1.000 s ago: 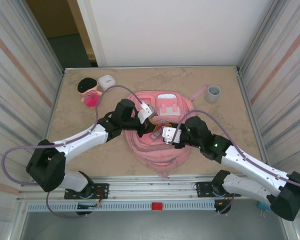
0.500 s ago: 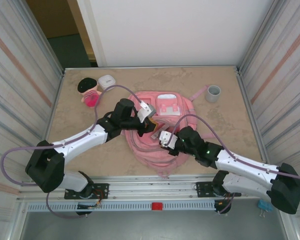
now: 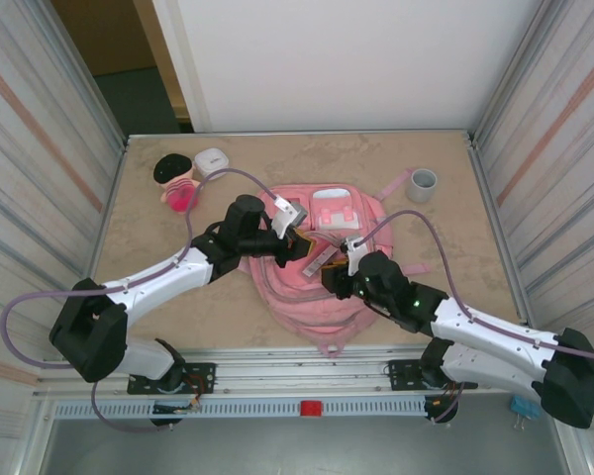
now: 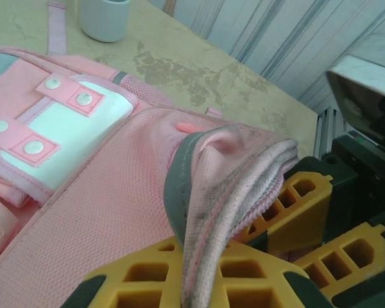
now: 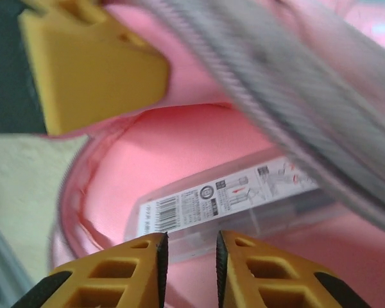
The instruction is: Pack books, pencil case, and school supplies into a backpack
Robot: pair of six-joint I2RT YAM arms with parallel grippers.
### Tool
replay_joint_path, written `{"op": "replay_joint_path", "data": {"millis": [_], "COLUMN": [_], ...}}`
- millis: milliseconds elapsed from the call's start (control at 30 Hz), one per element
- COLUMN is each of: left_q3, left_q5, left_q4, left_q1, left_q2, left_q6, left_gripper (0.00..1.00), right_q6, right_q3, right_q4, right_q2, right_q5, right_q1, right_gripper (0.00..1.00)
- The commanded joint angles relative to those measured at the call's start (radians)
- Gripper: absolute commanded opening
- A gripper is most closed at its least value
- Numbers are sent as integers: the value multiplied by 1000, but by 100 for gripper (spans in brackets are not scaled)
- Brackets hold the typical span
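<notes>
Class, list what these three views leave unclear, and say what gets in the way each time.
Top view: the opening of the backpack, covered by the left tool and the right tool.
Right wrist view: the print on the white labelled item, too small to read; the zip edge, blurred close to the lens.
Left wrist view: the grey cup, cut off by the top edge of the picture.
</notes>
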Motion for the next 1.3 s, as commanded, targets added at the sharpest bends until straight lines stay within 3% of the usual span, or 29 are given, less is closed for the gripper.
{"op": "replay_joint_path", "data": {"millis": [0,100,133,233,500,667,967,1067,1267], "left_q3": [23,30,32,23,6,-4,-6,-12,-7], "left_q5": [-21,-44,-46,-39,-37,0,34,-5,-111], "left_q4": [133,113,111,125,128,148,182,170,99], "left_q1": [-5,-5,-5,-5,-5,-6,-38,-37,-37], "left_q2": [-64,-63,-65,-71,-107,-127,-118,-116,-110], "left_q6": [-52,-66,-71,-79,-81,-82,-83,-78,-41], "left_gripper": [6,6,6,6,7,7,7,7,7], "right_q6": [398,555,646,775,959,978,860,794,630], "right_q3": [64,124,158,257,249,198,189,197,178], "right_q4": [-92,-130,-191,-327,-223,-186,63,30,-134], "right_q2": [24,91,121,209,336,323,358,315,175], "right_q5": [-17,-21,-21,-42,-55,39,47,57,46], "right_q1": [55,86,82,74,71,53,-7,-8,-7], "right_gripper": [33,51,53,56,54,47,23,23,37]}}
